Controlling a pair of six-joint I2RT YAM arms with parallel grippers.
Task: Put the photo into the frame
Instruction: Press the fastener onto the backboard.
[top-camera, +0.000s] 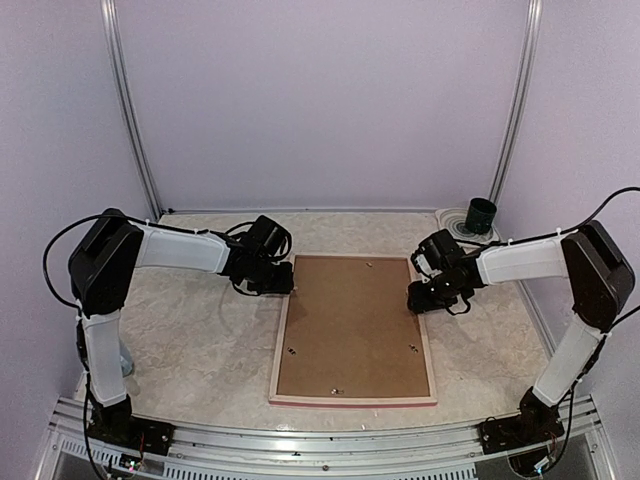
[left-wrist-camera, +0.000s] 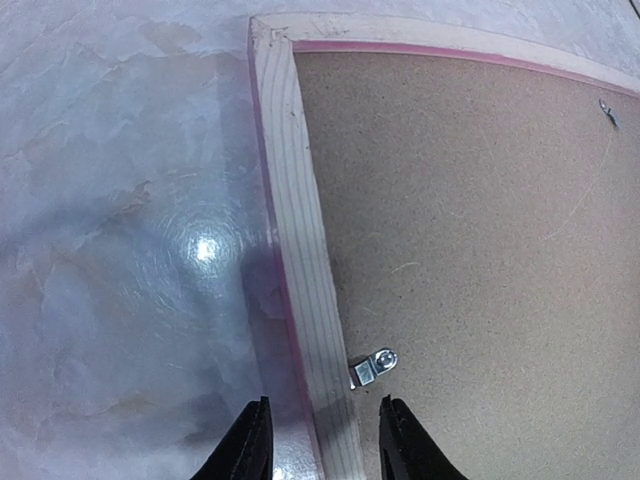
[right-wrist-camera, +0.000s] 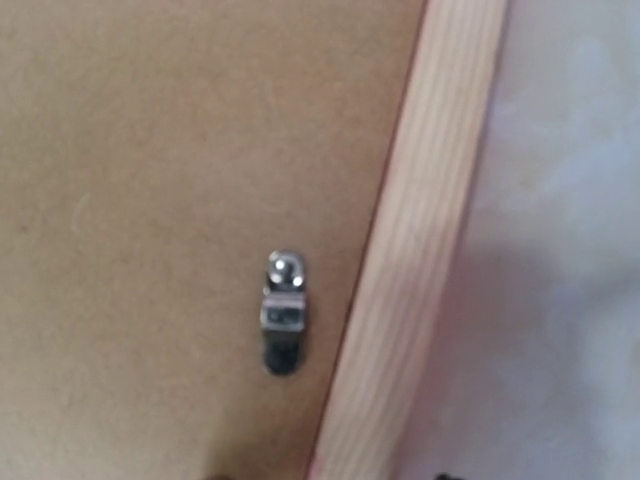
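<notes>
Here, frame (top-camera: 352, 400) face-down, R end effector (right-wrist-camera: 330, 477) tips cropped

I can read no text, label, brand or number anywhere: none on the frame (top-camera: 282, 335), its brown backing board (top-camera: 350, 325), the metal clip (right-wrist-camera: 283, 312), or the dark cup (top-camera: 481, 215) at two o'clock.

The frame (left-wrist-camera: 297, 250) shows pale bare wood, matt, with fine straight grain. Its outer edge is painted a smooth pink-red. The backing board (left-wrist-camera: 450, 250) inside it is brown pressed fibre, matt and faintly fuzzy. Its small turn clip (right-wrist-camera: 283, 312) is bright, shiny metal. The worktop (left-wrist-camera: 130, 200) is smooth, glossy and marble-patterned, and mirrors a lamp. At its far right corner, the cup (top-camera: 481, 215) looks like dark, smooth plastic.
</notes>
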